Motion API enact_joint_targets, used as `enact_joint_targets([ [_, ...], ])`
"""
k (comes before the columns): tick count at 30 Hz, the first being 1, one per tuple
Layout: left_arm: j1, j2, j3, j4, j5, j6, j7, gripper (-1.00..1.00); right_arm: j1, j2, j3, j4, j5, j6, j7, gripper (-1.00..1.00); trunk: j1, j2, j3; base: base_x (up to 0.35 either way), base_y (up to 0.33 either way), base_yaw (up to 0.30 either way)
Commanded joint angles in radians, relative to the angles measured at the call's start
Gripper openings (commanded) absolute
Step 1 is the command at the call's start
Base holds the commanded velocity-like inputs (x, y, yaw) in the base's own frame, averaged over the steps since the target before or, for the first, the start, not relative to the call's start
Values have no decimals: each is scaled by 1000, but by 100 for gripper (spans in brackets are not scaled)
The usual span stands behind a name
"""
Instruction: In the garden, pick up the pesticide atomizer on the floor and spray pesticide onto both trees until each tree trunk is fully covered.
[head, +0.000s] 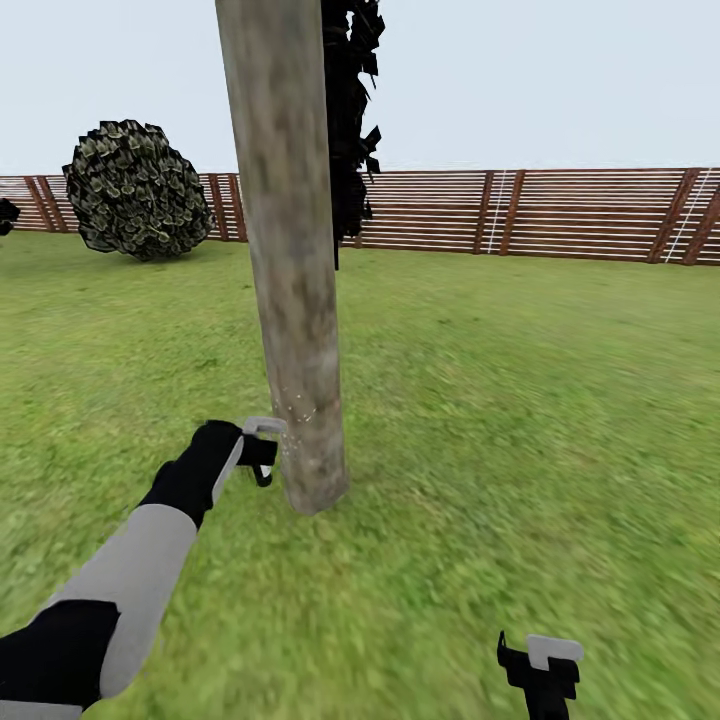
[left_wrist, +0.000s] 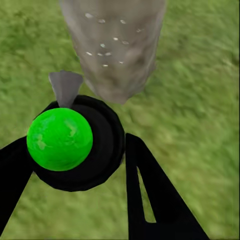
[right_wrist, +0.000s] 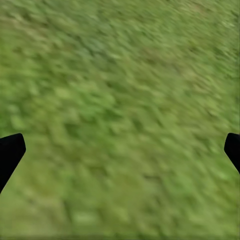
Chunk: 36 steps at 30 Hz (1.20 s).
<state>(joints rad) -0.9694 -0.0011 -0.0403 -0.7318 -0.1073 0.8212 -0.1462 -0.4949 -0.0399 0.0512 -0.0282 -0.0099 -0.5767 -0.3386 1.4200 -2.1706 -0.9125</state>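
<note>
Grey-sleeved left arm reaches forward and low, left gripper (head: 262, 452) pinching pesticide atomizer (left_wrist: 75, 142) just beside tree trunk (head: 290, 260) base, droplets on bark; right gripper (head: 545, 668) over lawn (head: 520, 400), fingers spread wide

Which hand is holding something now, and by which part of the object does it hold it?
The left hand holds the pesticide atomizer by its round dark body, one finger on each side, nozzle toward the tree trunk. The right hand is open, holding nothing.
</note>
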Motion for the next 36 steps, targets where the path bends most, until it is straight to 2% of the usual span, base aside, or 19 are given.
enact_joint_targets([
  [1, -2, -38, -2, -1, -25, 4, -8, -100, -1, 0, 6, 1, -1, -1, -5, 100, 0, 0, -1, 0, 0, 20],
  [2, -3, -56, -2, -1, -25, 3, -8, -100, -1, 0, 6, 1, -1, -1, -5, 100, 0, 0, -1, 0, 0, 116],
  [3, -4, -63, -2, -1, -25, 4, -8, -100, -1, 0, 6, 1, -1, -1, -5, 100, 0, 0, -1, 0, 0, 174],
  [6, -19, -62, 1, -2, -23, 10, -8, -100, -1, 0, 6, 1, -1, -1, -5, 100, 0, 0, -1, 0, 0, 225],
  [8, -33, -38, 5, -11, -25, 21, -9, -100, -1, 0, 6, 1, -1, -1, -5, 100, 0, 0, -1, 0, 0, 234],
  [9, -40, -6, 7, -21, -22, 27, -9, -100, -1, 0, 6, 1, -1, -1, -5, 100, 0, 0, -1, 0, 0, 115],
  [11, -45, 36, 7, -31, -21, 40, -10, -100, -1, -1, 6, 1, -1, -2, -5, 100, 0, 0, -1, 0, 0, 55],
  [13, -46, 44, 5, -35, -20, 53, -11, -100, -1, 0, 6, 2, -1, -2, -5, 100, 0, 0, -1, 0, 0, 16],
  [15, -47, 32, 3, -47, -20, 59, -12, -100, -1, 0, 6, 2, -1, -1, -5, 100, 0, 0, -1, 0, 0, 6],
  [17, -47, -14, 1, -59, -23, 71, -11, -100, -1, -1, 6, 2, -1, -1, -5, 100, 0, 0, -1, 0, 0, 2],
  [20, -38, -38, 1, -63, -24, 82, -10, -100, -1, -2, 6, 2, -1, -2, -5, 100, 0, 0, -1, 0, 0, 0],
  [36, -29, -31, 7, -63, -26, 78, 1, -100, -1, -2, 6, 2, -1, -2, -3, 100, 0, 0, -1, 0, -250, 0],
])
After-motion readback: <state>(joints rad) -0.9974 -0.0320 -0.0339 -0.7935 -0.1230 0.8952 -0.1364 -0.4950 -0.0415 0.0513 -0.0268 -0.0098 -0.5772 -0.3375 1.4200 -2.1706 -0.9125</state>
